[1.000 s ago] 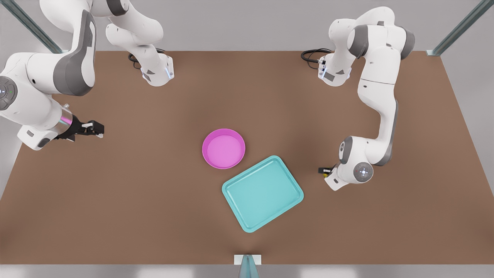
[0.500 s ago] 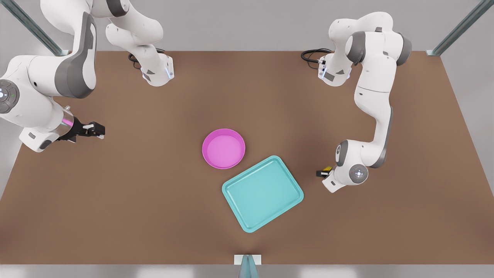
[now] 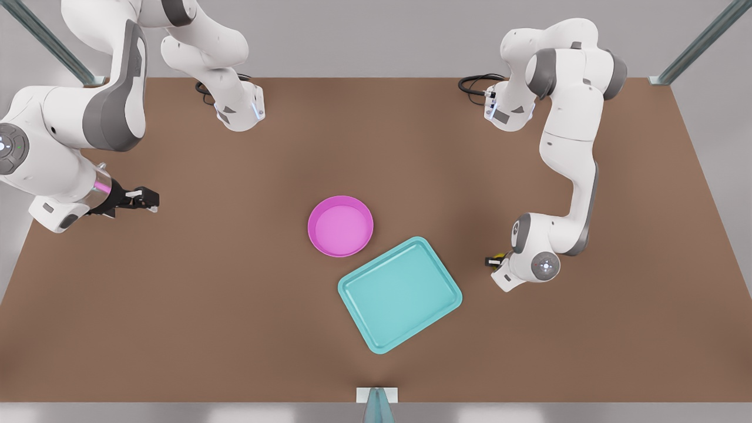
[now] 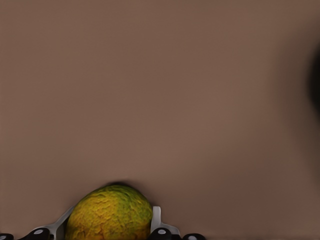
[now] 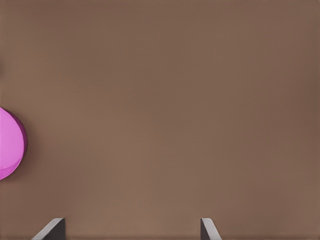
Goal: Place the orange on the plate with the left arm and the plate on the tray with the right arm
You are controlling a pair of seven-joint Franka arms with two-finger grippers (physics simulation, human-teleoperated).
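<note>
Orange [image 4: 109, 214] sits upright between left gripper [image 4: 107, 231] fingers, long axis unclear

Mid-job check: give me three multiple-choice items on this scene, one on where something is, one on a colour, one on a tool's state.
1. In the front view, the tray lies
A. beside the plate, nearer the table's near edge
B. under the plate
C. by the arm bases

2. The plate is
A. teal
B. yellow
C. pink

3. The left tool is
A. open over the tray
B. closed around the orange
C. holding the plate

Answers:
1 A: the tray sits next to the plate, toward the front view's right and the near edge.
2 C: the dish is bright pink, the tray teal.
3 B: the left tool, at the front view's right, has a finger against each side of the orange. The right tool waits open at the front view's left.
</note>
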